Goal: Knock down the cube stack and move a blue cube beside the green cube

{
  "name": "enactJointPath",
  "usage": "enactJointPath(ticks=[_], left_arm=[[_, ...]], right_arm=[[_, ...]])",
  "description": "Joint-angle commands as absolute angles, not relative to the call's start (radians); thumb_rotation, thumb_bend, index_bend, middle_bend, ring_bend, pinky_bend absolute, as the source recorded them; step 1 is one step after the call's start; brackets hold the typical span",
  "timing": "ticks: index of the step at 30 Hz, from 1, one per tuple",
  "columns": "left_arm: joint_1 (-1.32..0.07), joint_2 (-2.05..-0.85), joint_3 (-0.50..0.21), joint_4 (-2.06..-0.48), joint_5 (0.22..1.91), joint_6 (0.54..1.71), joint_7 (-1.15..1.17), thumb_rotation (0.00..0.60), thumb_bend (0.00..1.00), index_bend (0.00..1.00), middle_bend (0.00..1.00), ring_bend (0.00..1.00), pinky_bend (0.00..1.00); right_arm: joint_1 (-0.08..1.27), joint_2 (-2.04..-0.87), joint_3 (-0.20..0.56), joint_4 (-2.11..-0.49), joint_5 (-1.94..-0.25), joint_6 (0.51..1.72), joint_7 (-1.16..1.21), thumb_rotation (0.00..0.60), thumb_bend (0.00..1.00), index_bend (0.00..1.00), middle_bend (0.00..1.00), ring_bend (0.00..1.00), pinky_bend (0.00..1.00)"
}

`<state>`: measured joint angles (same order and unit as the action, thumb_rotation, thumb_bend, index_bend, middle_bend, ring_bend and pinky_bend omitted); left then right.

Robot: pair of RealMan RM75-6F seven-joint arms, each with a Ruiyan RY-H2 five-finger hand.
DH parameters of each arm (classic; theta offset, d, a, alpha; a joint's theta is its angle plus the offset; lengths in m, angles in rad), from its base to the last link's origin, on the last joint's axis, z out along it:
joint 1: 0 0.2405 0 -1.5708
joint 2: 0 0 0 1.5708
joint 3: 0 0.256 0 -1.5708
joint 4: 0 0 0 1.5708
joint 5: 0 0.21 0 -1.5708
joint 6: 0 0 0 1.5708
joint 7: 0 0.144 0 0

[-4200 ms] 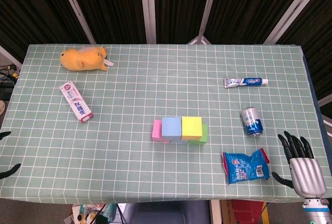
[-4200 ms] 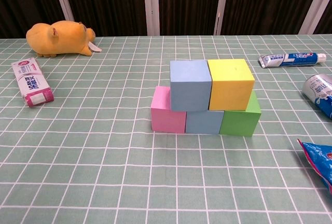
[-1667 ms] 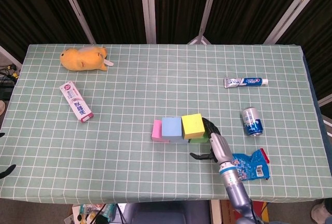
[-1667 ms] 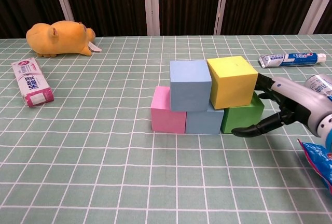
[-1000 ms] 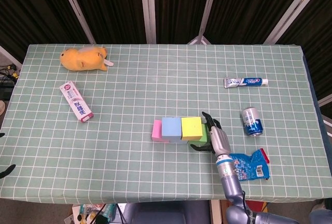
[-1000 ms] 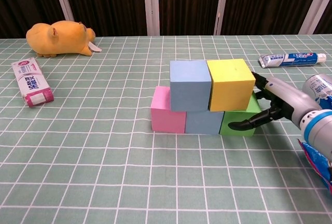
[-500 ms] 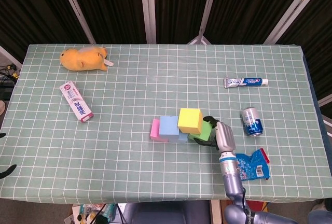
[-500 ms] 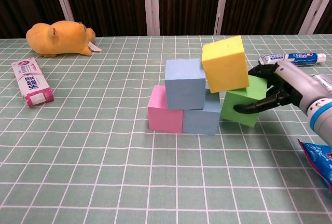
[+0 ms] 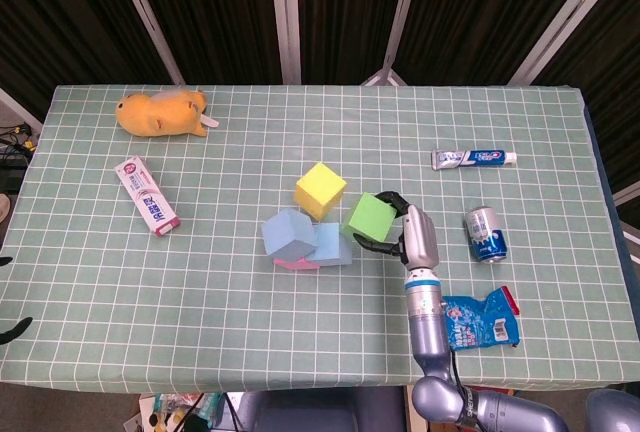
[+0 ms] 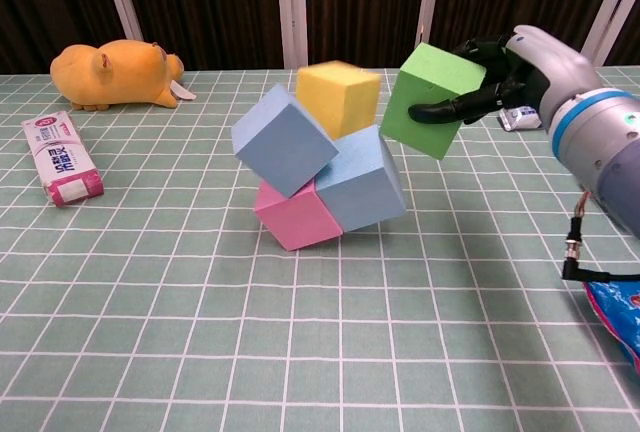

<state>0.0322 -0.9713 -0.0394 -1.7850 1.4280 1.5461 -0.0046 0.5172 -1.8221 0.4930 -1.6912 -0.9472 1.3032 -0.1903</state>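
Green checked cloth covers the table [image 9: 200,292], with dark curtain panels behind it.

Cube count: five. One green cube [image 10: 432,99], one yellow cube [image 10: 338,98], one pink cube [image 10: 297,216] and two blue cubes.

The green cube is raised off the table and tilted, to the right of the other four. The right robot hand [image 10: 497,74] grips it: dark fingers curl over its top right edge and the thumb lies across its front face.

The remaining four cubes form a tilted cluster at the table centre. The left blue cube [image 10: 284,140] leans on edge over the pink cube. The right blue cube [image 10: 362,179] touches both. The yellow cube sits tilted above and behind them.

Other items, one each: an orange plush toy [image 9: 160,114] at the far left, a pink-and-white tube box [image 9: 146,195] near it, a toothpaste tube [image 9: 473,158], a can [image 9: 486,233] and a blue snack bag [image 9: 480,320] on the right.

The left robot hand shows only as dark fingertips [image 9: 20,328] at the left edge; it is open and empty.
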Motion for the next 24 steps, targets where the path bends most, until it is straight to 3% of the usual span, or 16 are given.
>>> enactJointPath(ticks=[1, 14, 24], left_arm=[[0.031, -0.97, -0.041, -1.783, 1.428, 1.545, -0.01, 0.6, 0.13, 0.23, 0.0, 0.0, 0.0], [0.031, -0.977, -0.034, -1.79, 1.438, 1.546, 0.014, 0.6, 0.13, 0.23, 0.0, 0.0, 0.0], [0.032, -0.977, -0.037, -1.792, 1.431, 1.548, 0.018, 0.6, 0.13, 0.23, 0.0, 0.0, 0.0]], right_arm=[[0.531, -1.824, 0.523, -1.671, -0.912, 1.338, -0.229, 0.6, 0.33, 0.65, 0.56, 0.68, 0.4], [0.509, -1.752, 0.516, -1.538, -0.887, 1.31, -0.207, 0.6, 0.33, 0.65, 0.56, 0.68, 0.4], [0.557, -1.775, 0.509, -1.404, -0.885, 1.283, -0.219, 0.6, 0.33, 0.65, 0.56, 0.68, 0.4]])
